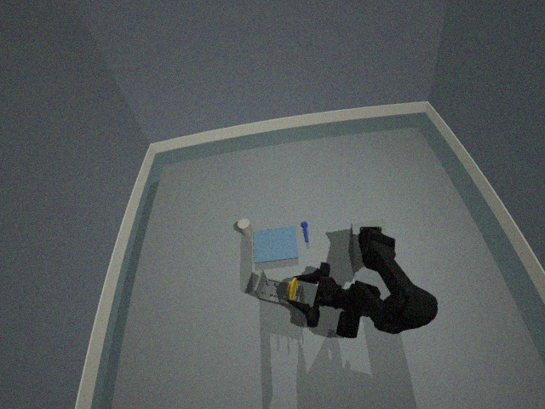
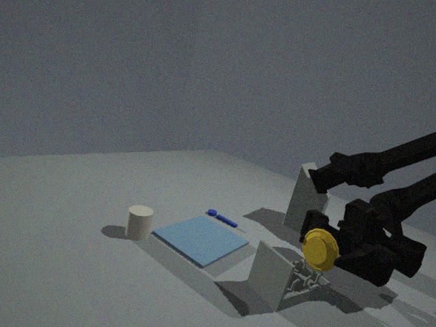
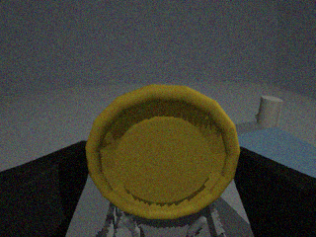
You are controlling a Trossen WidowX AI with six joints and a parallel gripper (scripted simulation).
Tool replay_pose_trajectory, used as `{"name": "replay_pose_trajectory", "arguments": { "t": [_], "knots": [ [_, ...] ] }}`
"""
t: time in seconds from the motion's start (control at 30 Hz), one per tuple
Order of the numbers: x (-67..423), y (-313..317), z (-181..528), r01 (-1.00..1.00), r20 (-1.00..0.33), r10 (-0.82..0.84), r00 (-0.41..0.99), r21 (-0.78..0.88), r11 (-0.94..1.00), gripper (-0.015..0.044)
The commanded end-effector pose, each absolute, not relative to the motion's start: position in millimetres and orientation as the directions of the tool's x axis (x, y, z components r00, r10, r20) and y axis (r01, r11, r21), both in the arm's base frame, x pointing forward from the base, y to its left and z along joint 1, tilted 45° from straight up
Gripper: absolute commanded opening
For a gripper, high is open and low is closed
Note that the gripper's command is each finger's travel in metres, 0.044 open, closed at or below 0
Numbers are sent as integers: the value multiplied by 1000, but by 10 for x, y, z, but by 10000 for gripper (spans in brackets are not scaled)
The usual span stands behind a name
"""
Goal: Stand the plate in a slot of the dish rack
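Observation:
A yellow plate (image 1: 292, 288) (image 2: 319, 249) (image 3: 164, 152) stands on edge between my fingers. My gripper (image 1: 303, 294) (image 2: 317, 246) is shut on the plate's rim and holds it upright just above the grey dish rack (image 1: 266, 288) (image 2: 302, 281) (image 3: 125, 227). In the wrist view the plate fills the middle and the rack's rails show right under its lower edge. I cannot tell whether the plate touches the rails.
A light blue mat (image 1: 275, 244) (image 2: 200, 239) (image 3: 279, 148) lies beyond the rack. A cream cup (image 1: 243, 226) (image 2: 139, 222) (image 3: 269, 111) stands at its far corner and a blue spoon (image 1: 305, 231) (image 2: 222, 218) beside it. A grey wedge block (image 2: 303, 195) stands by the arm.

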State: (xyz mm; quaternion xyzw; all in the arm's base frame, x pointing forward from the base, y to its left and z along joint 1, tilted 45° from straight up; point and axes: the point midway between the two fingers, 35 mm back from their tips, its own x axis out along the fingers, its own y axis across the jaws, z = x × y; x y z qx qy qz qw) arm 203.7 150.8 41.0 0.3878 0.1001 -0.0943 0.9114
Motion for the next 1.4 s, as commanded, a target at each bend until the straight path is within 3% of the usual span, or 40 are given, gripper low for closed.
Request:
{"name": "replay_pose_trajectory", "arguments": {
  "t": [0.0, 0.93, 1.37],
  "knots": [
    [2064, 1492, 374, 251, -257, -97, 961, 678, 691, 0],
    [2119, 1562, 260, 249, -260, -89, 961, 685, 685, 0],
    [2122, 1572, 260, 248, -259, -89, 962, 690, 680, 341]
  ]
}}
